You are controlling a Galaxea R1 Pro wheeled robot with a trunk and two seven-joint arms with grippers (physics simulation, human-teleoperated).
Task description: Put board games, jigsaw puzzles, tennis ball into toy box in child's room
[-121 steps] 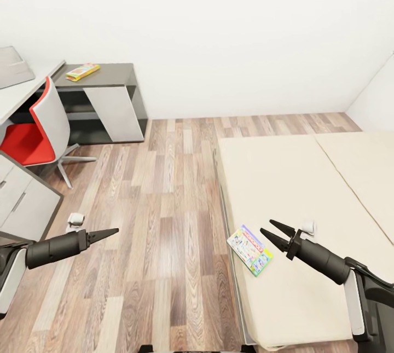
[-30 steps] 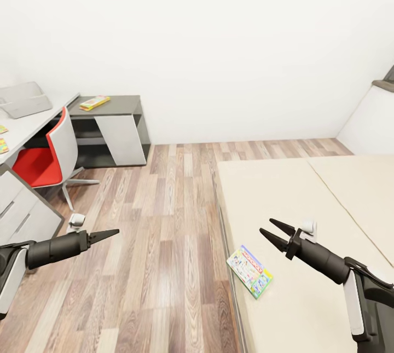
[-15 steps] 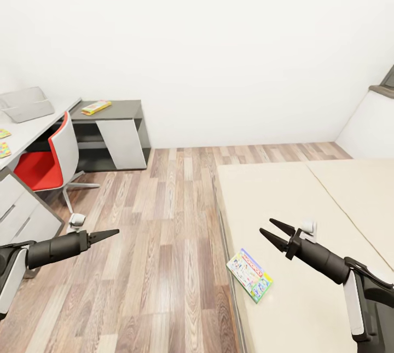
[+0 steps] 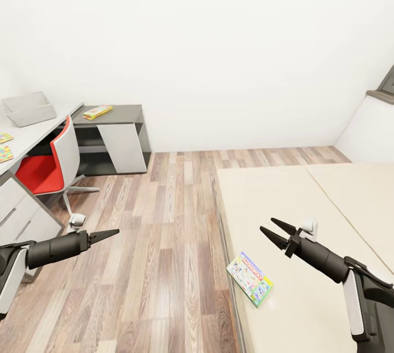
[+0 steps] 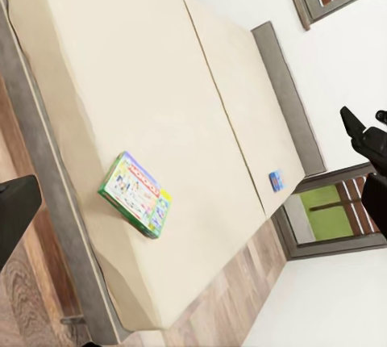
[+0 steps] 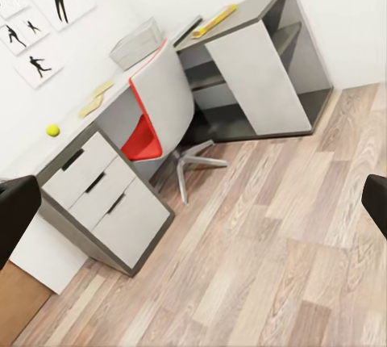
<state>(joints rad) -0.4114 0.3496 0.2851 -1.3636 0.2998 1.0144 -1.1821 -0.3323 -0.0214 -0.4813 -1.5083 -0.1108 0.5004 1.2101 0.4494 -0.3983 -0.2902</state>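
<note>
Head view: left tool (image 4: 112,231) spread wide, seen edge-on, over wood floor (image 4: 164,243); right tool (image 4: 276,232) spread wide above bed (image 4: 306,200). White-green board game (image 4: 250,279) flat nr bed's edge. Toy box (image 4: 27,108) + puzzles (image 4: 5,145) on surface (image 4: 33,134); SKIP-BO game (image 4: 97,111) on dark wing.

Left wrist: blue game (image 5: 276,180) at bed's far corner.

Right wrist: tennis ball (image 6: 52,130) on surface, well apart from toy box.

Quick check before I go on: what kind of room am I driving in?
Likely a child's bedroom: a wide beige bed, a long grey-topped desk with a red swivel chair, and a printed board game box on the mattress.
</note>
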